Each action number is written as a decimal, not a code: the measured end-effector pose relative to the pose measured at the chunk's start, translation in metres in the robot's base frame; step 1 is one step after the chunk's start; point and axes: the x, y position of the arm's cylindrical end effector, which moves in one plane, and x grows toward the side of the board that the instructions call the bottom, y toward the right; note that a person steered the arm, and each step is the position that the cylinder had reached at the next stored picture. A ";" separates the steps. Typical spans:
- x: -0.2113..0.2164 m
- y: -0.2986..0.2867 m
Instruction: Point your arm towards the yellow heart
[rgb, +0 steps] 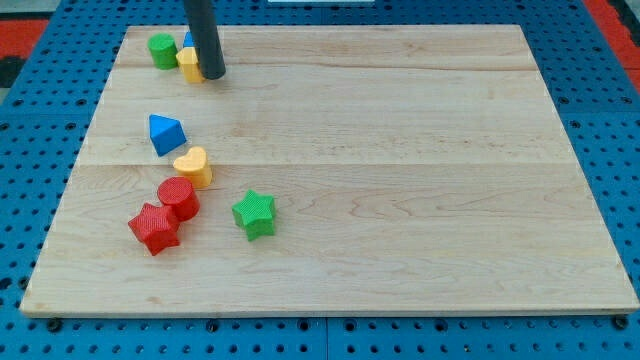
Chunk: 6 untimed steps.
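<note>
The yellow heart lies on the wooden board at the view's left, just below a blue triangle-like block. My rod comes down from the view's top and my tip rests near the board's top left corner. The tip is well above the yellow heart in the view, about a hand's width away. It stands right beside a yellow block, touching or nearly touching its right side.
A green cylinder sits left of the yellow block, and a blue block peeks out behind the rod. A red cylinder, a red star and a green star lie below the yellow heart.
</note>
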 end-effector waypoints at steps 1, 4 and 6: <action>0.008 -0.001; 0.090 0.062; 0.114 0.001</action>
